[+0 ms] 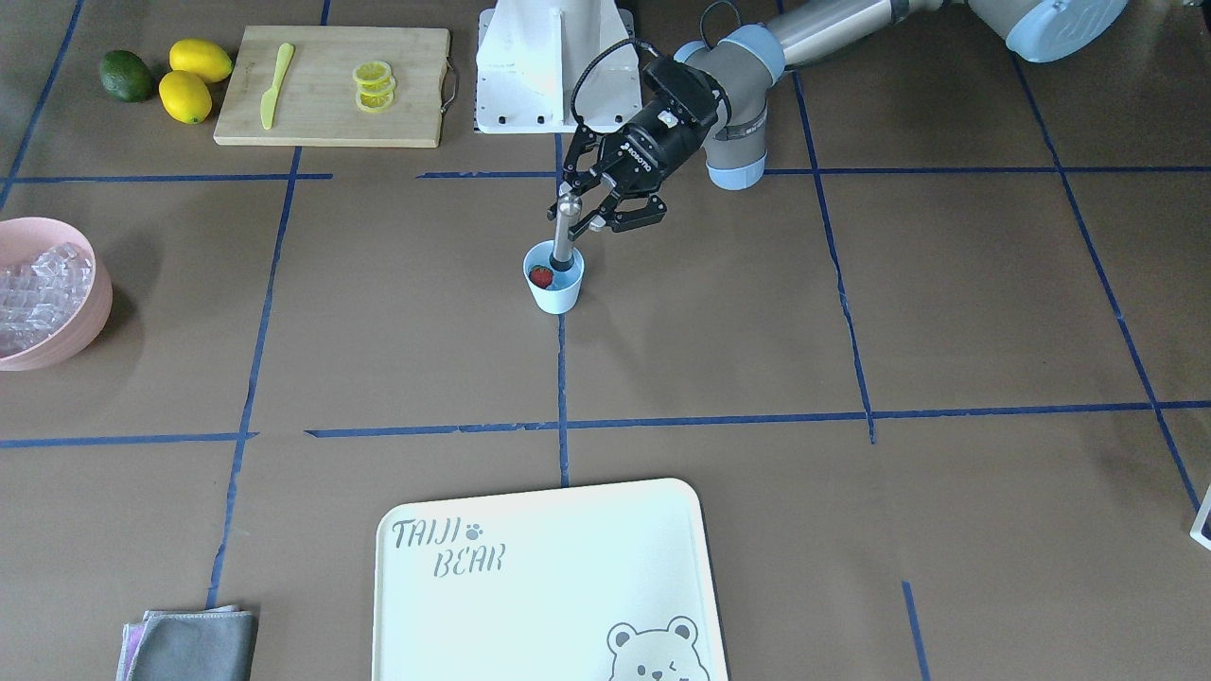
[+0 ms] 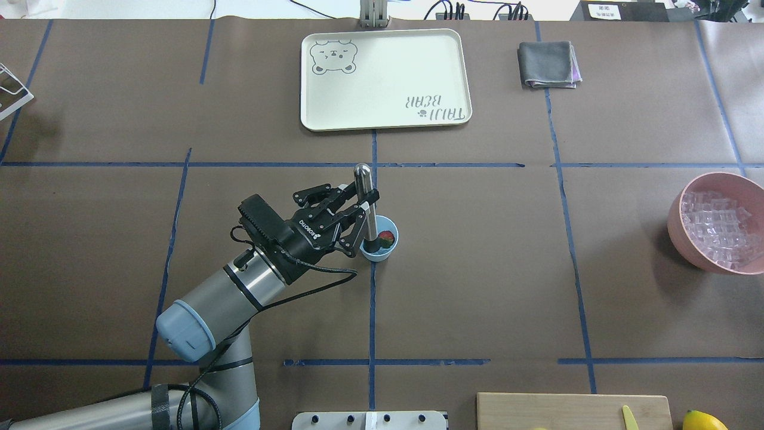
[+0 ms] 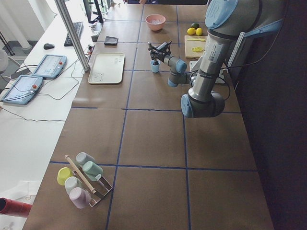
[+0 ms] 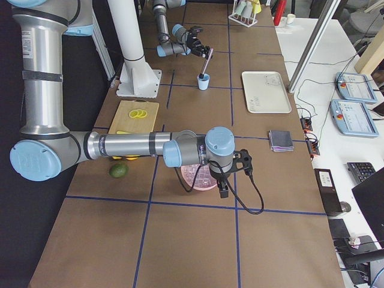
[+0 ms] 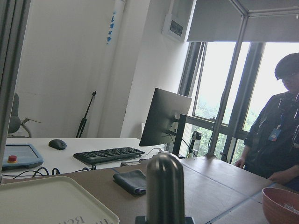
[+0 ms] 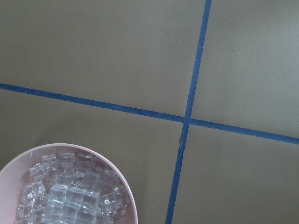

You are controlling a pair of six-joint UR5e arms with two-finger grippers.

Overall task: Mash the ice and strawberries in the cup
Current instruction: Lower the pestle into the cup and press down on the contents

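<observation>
The pale blue cup [image 1: 554, 289] [image 2: 378, 252] stands near the table's middle, with one red strawberry [image 1: 540, 276] [image 2: 388, 238] inside. My left gripper [image 1: 579, 214] [image 2: 363, 202] is shut on an upright metal muddler [image 1: 565, 236] [image 2: 365, 191] [image 5: 165, 186], whose dark lower end is down in the cup beside the strawberry. I cannot make out ice in the cup. Clear ice cubes [image 1: 36, 288] [image 6: 70, 198] fill the pink bowl [image 2: 686, 239]. My right gripper [image 4: 224, 185] hangs over that bowl; it is open.
A cutting board [image 1: 322, 118] holds lemon slices [image 1: 374, 87] and a yellow knife [image 1: 274, 85]; two lemons [image 1: 192, 80] and an avocado [image 1: 126, 76] lie beside it. A pale tray [image 1: 530, 624], a grey cloth [image 1: 194, 645] and a cup rack [image 3: 81, 179] are there. A person [image 5: 278, 135] stands by.
</observation>
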